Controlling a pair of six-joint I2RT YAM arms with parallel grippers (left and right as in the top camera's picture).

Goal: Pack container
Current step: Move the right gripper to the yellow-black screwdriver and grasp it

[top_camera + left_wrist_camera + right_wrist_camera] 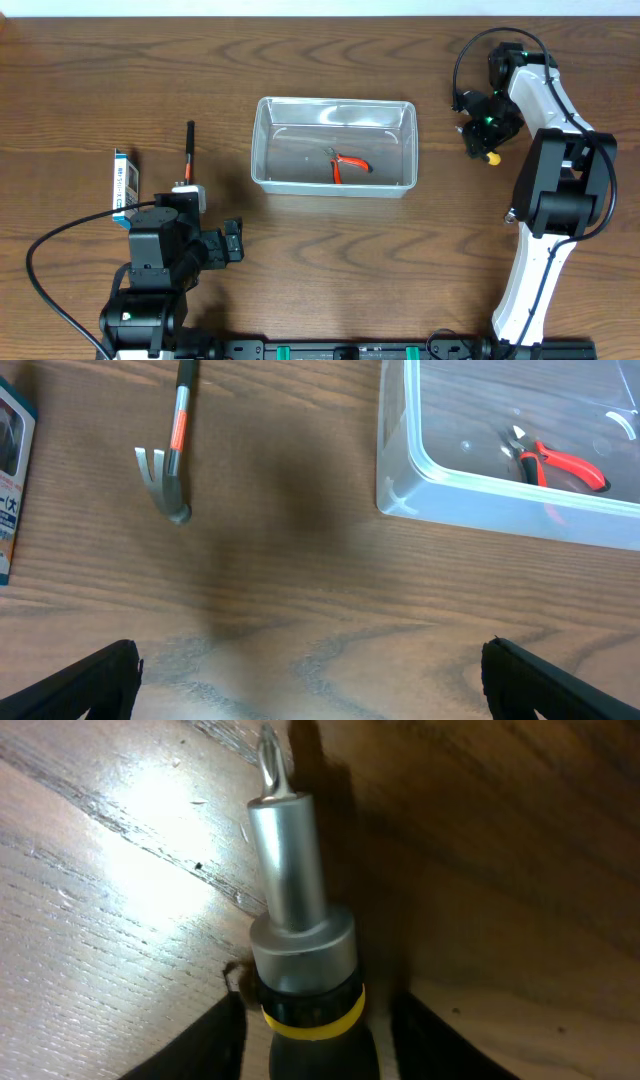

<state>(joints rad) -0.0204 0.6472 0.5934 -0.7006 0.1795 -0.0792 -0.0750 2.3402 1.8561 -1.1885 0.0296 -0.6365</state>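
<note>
L gripper sits nearest the base, well above the table; its fingers are spread wide w/ nothing between them. Just ahead, on its left: a hammer, claw head toward the arm, handle pointing away; further left a blue-and-white box lies flat, apart from the hammer and well apart from the container. That sits mid-table (clear, so the wood shows thru it), upright, top open; red-handled pliers lie on its floor, and I see nothing else inside. Farthest out, off the container's right end and apart from it, is the R gripper; its fingers are closing in on either side of the black handle of a stubby screwdriver, cross-head bit pointing away from the wrist cam, close to the wood; can't tell if the tool is off the table.

Step in hand, as I read it: 2nd item, screwdriver about to be grasped, transfer not yet made. Next move calls for a full grasp, a lift clear of the table, travel leftward above rim height, then a release over a free part of the floor away from the pliers. Hammer prob. falls to the L arm after that; it's long, so it should go in lengthwise.
</note>
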